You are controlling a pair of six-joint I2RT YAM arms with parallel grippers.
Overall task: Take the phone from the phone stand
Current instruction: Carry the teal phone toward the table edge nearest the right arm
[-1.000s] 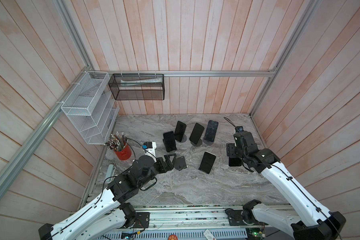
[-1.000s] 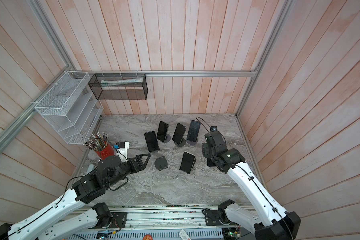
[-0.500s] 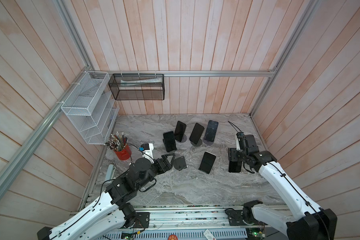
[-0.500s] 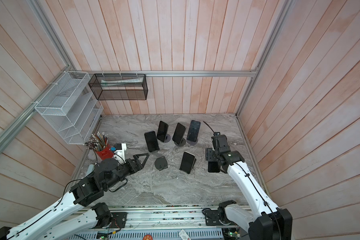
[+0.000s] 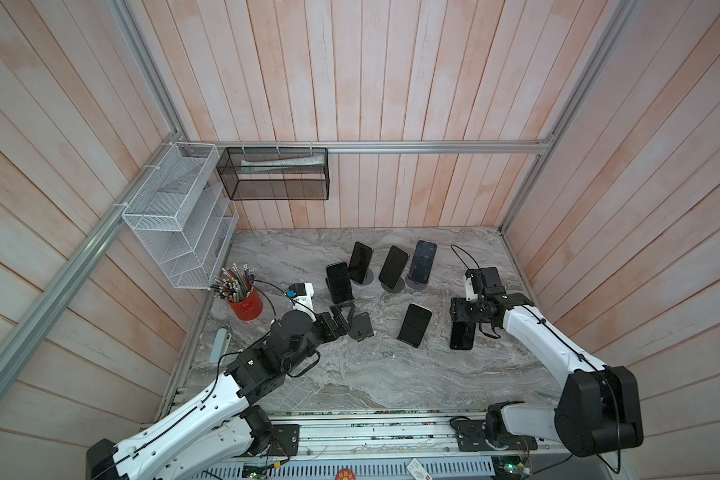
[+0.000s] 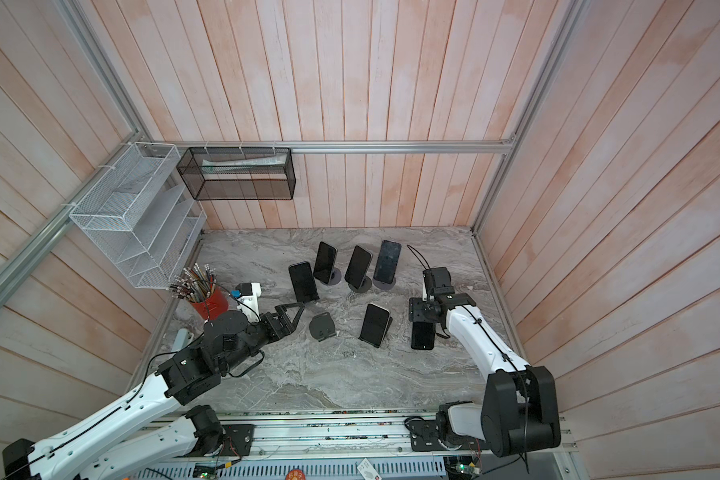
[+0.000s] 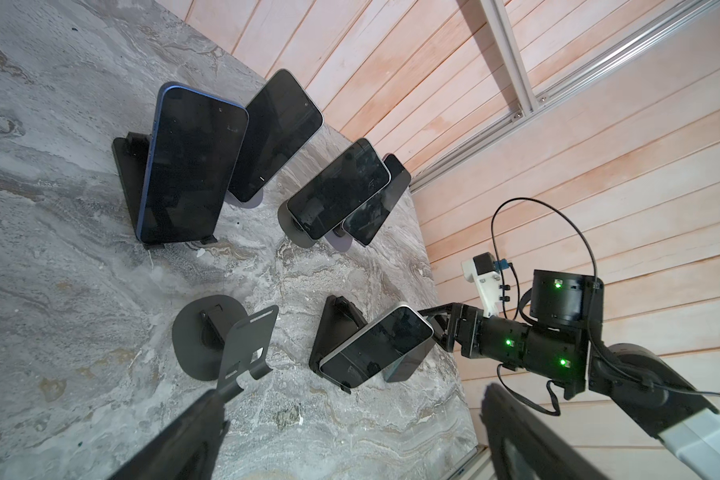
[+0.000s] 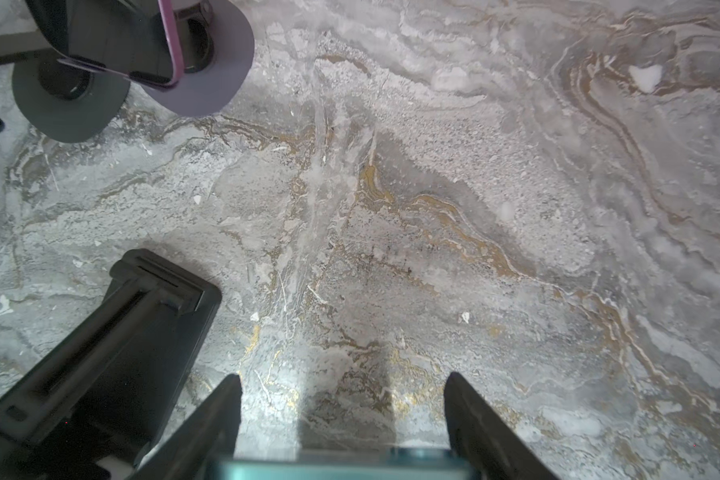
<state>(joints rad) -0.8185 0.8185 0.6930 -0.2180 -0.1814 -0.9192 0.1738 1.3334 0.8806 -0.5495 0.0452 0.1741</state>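
Spanning the booth floor, the marble table (image 5: 350, 374) carries other phones (image 5: 391, 268) propped on stands. The left gripper (image 5: 344, 318), jaws spread wide, sits just beside the phone stand (image 5: 360, 326) mid-table. The right gripper (image 8: 344, 376) pinches the phone (image 5: 462, 337) across its sides near the table's right edge, well apart from that stand.

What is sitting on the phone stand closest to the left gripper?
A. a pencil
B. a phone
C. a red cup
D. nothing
D: the phone stand next to the left gripper shows a bare plate with nothing resting on it.
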